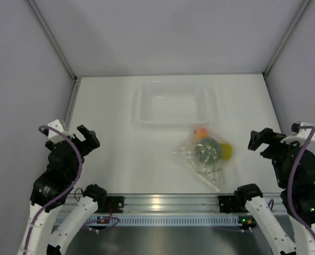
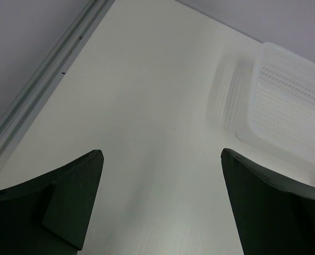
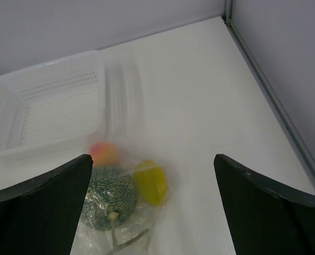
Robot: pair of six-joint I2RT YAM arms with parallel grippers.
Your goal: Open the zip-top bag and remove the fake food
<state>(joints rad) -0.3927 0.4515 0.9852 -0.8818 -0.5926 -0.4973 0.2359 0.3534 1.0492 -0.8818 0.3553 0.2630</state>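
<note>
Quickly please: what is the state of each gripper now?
Left gripper: open, holding nothing.
Right gripper: open, holding nothing.

A: What stands on the white table (image 1: 115, 154)?
B: A clear plastic tub (image 1: 171, 109). It is rectangular and sits toward the far side, about in the middle. Its floor has many small holes.
A: And around the table?
B: Pale grey walls (image 1: 163, 37) at the back and on both sides, with metal posts (image 1: 52, 40) in the far corners. A silver rail (image 1: 168, 202) runs along the near edge.
</note>
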